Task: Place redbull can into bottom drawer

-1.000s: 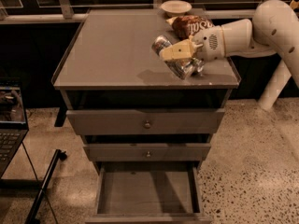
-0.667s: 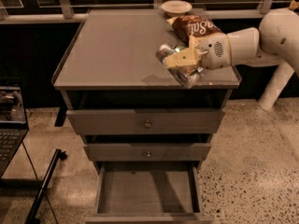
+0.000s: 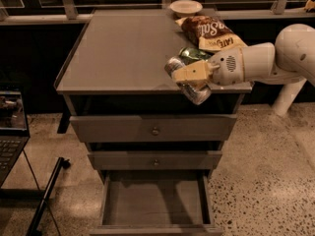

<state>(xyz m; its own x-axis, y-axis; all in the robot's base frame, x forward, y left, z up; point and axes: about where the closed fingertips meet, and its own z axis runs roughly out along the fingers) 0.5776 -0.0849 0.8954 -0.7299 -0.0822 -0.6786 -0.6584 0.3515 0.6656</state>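
The redbull can [image 3: 198, 93], slim and silver, is tilted in my gripper [image 3: 191, 74], which is shut across its middle. The can hangs over the front right edge of the cabinet top [image 3: 123, 53], its lower end just past the edge. The white arm [image 3: 256, 60] reaches in from the right. The fatter green and silver can [image 3: 193, 53] lies on the top right behind the gripper. The bottom drawer [image 3: 152, 203] is pulled open below, its flat grey floor bare, down and to the left of the held can.
A brown chip bag [image 3: 209, 31] and a white bowl [image 3: 185, 6] sit at the back right of the top. The two upper drawers [image 3: 155, 131] with round knobs are closed. A laptop [image 3: 10, 127] and a black stand leg [image 3: 47, 198] are at the left.
My gripper has carried the redbull can forward and a little down, from over the cabinet top to its front edge. The green can now shows behind it.
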